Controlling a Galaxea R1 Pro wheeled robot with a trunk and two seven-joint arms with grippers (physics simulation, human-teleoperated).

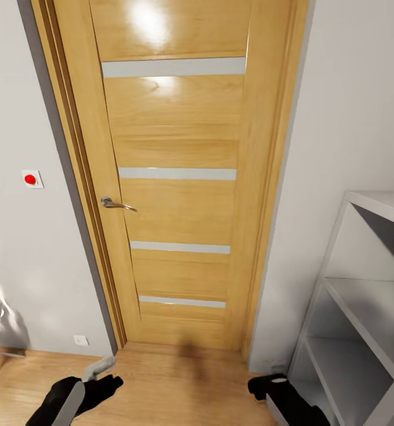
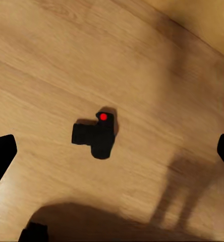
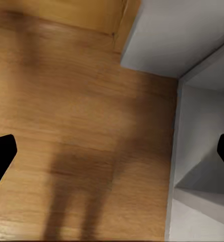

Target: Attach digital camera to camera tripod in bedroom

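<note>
digital camera point(image 2: 95, 136): lies on the wood floor point(image 2: 51, 65) at centre of the left wrist view, lens toward frame left, long axis roughly up-down, red dot up | left pincer point(image 2: 112, 151): above it, spread wide, tips at both frame edges | right pincer point(image 3: 112, 154): spread, over floor beside grey shelf point(image 3: 203, 151) | head view: both arms low at bottom edge, facing the wooden door point(image 1: 179, 177)

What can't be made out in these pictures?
- Left gripper, head view: frame's bottom edge cuts off the arm.
- Right gripper, head view: likewise cropped.
- Digital camera, left wrist view: its lens face is turned away; too small for detail.
- Shelf unit, head view: right edge cuts it.
</note>
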